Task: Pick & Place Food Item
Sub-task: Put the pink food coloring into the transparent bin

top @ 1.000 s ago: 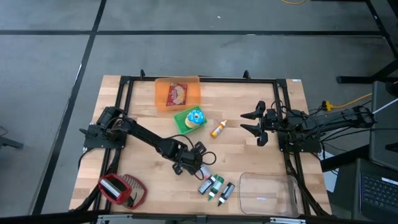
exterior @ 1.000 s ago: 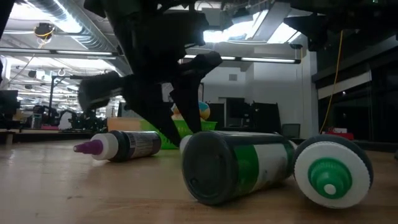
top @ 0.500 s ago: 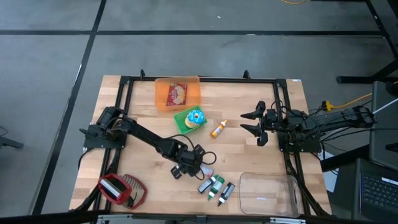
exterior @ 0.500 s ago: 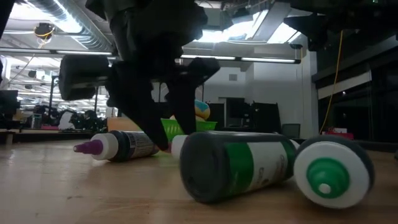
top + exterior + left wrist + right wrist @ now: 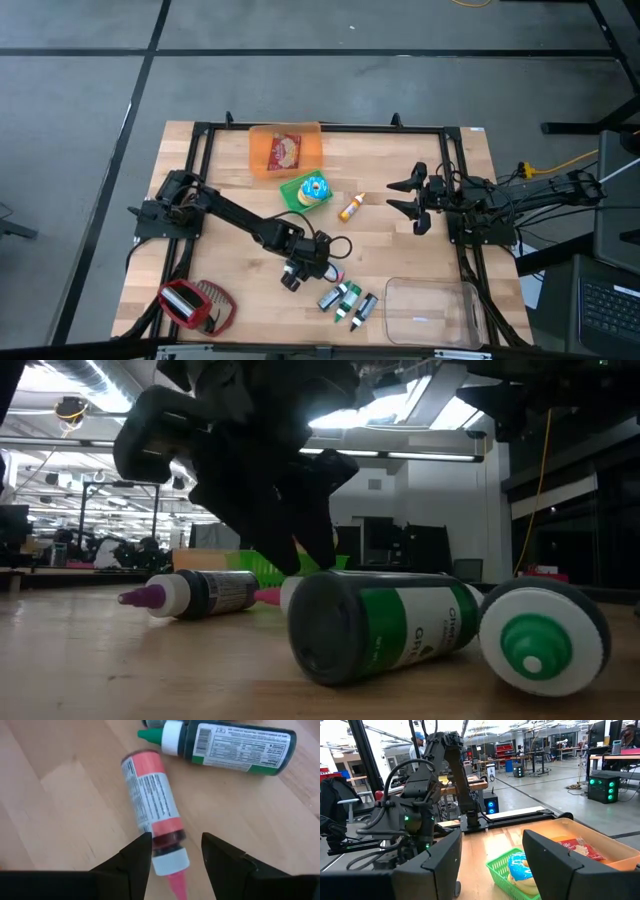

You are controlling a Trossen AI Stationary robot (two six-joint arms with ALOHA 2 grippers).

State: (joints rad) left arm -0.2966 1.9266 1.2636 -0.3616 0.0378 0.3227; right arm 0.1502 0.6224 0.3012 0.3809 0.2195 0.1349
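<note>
In the left wrist view, the left gripper (image 5: 175,851) hung just above the wooden table (image 5: 60,800) with its two dark fingers (image 5: 134,859) spread apart, one on each side of the white cap end of a pink food-colouring bottle (image 5: 150,805). The bottle lay on its side, its pink nozzle pointing back toward the wrist; whether the fingers touched it could not be told. Just beyond it lay a dark bottle with a green tip (image 5: 227,745), also on its side.

From above, the left gripper (image 5: 305,268) sat near the middle of the table, toward its front edge, beside a cluster of small bottles (image 5: 348,300). A clear plastic tub (image 5: 432,312) stood at the front right corner and a red-and-silver object (image 5: 195,305) at the front left.

Farther back, a small yellow bottle (image 5: 350,207) lay by a green basket (image 5: 306,190) holding a round blue-topped item, and behind that an orange bin (image 5: 285,150) held a red packet.

The right gripper (image 5: 405,197) waited at the right side, well apart from the bottles, fingers parted and holding nothing.
</note>
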